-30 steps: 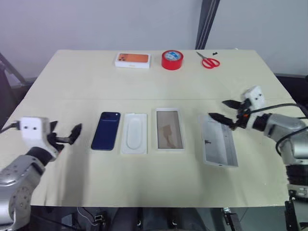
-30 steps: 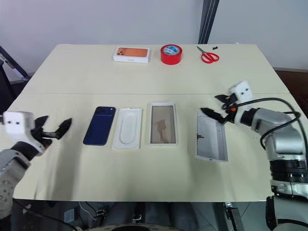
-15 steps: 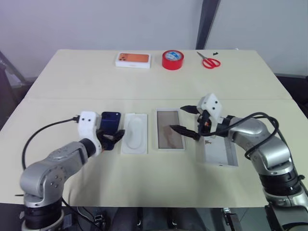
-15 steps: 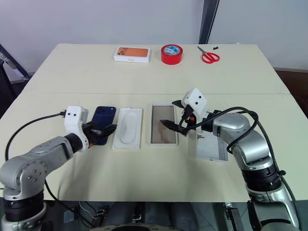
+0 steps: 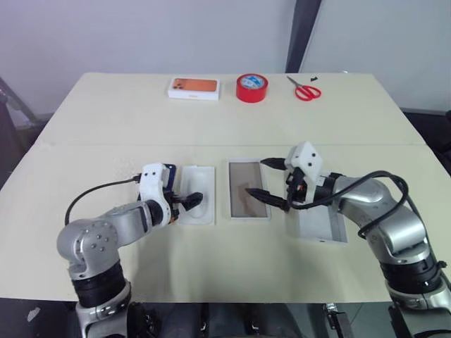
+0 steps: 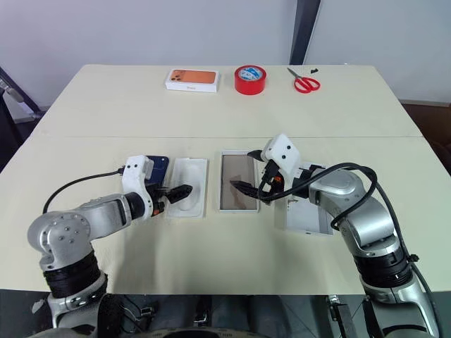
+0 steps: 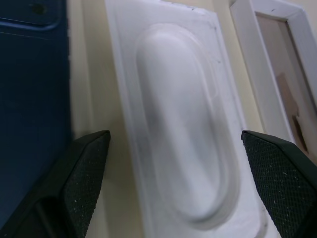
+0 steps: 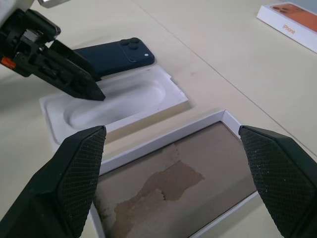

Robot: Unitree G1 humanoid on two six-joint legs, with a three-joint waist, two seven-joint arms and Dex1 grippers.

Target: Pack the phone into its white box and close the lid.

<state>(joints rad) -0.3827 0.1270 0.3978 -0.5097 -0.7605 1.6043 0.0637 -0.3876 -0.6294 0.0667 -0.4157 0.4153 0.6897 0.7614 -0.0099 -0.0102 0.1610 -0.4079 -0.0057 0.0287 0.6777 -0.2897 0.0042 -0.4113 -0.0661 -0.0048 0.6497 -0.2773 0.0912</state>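
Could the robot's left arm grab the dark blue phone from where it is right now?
Probably yes. The left gripper hangs open over the white moulded insert, and the phone lies right beside it with nothing on top.

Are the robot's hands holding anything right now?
No, nothing is held. The left gripper hangs open over the white insert, beside the phone. The right gripper is open above the white box.

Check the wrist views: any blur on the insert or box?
Left wrist view: insert soft and shaded along one side, phone dark. Right wrist view: box floor sharp, torn patch clear; orange-printed box at the edge slightly soft.
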